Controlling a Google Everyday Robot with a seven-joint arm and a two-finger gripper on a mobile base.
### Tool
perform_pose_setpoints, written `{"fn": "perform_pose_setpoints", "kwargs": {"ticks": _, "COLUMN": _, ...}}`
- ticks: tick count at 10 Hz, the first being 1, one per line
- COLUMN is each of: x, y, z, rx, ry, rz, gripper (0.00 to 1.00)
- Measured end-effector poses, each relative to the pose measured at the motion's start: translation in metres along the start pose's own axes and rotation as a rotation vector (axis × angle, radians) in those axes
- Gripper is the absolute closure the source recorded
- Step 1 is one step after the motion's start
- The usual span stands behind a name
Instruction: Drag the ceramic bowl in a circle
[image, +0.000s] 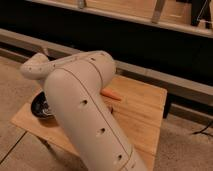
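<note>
- Far left, the ceramic bowl (40, 106) hangs in the air over the left edge of the wooden table (145, 115). We only get a sliver of it: dark, glossy, round rim, the rest tucked behind the arm.
- The gripper is somewhere down by that bowl, hidden behind the arm (85, 115), so no direct look. Its fingers are pressed together, and whether they're pinching the rim we can't tell.
- Our guess: we're mid-carry, with the next move needing a smooth curved pull while keeping the bowl steady above the table.
- The arm is a fat, smooth cream shell with small dark holes.
- Right of it, a small orange thing, maybe a carrot (111, 94), lies on the pale wood grain.
</note>
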Motion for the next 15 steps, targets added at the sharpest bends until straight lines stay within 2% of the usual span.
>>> {"fn": "perform_pose_setpoints", "kwargs": {"ticks": 1, "x": 0.01, "y": -0.001, "z": -0.003, "rx": -0.027, "ry": -0.006, "rz": -0.008, "gripper": 1.0}}
{"fn": "perform_pose_setpoints", "kwargs": {"ticks": 3, "x": 0.03, "y": -0.025, "z": -0.006, "rx": -0.065, "ry": -0.015, "rz": 0.012, "gripper": 1.0}}
{"fn": "perform_pose_setpoints", "kwargs": {"ticks": 5, "x": 0.043, "y": -0.056, "z": -0.005, "rx": -0.085, "ry": -0.018, "rz": 0.051, "gripper": 1.0}}
{"fn": "perform_pose_setpoints", "kwargs": {"ticks": 8, "x": 0.042, "y": -0.098, "z": 0.003, "rx": -0.093, "ry": 0.01, "rz": 0.139, "gripper": 1.0}}
{"fn": "perform_pose_setpoints", "kwargs": {"ticks": 9, "x": 0.031, "y": -0.113, "z": 0.009, "rx": -0.079, "ry": 0.032, "rz": 0.183, "gripper": 1.0}}
{"fn": "perform_pose_setpoints", "kwargs": {"ticks": 11, "x": 0.011, "y": -0.119, "z": 0.013, "rx": -0.041, "ry": 0.046, "rz": 0.209, "gripper": 1.0}}
{"fn": "perform_pose_setpoints", "kwargs": {"ticks": 13, "x": -0.014, "y": -0.107, "z": 0.013, "rx": 0.014, "ry": 0.039, "rz": 0.199, "gripper": 1.0}}
{"fn": "perform_pose_setpoints", "kwargs": {"ticks": 15, "x": -0.028, "y": -0.085, "z": 0.011, "rx": 0.04, "ry": 0.032, "rz": 0.169, "gripper": 1.0}}
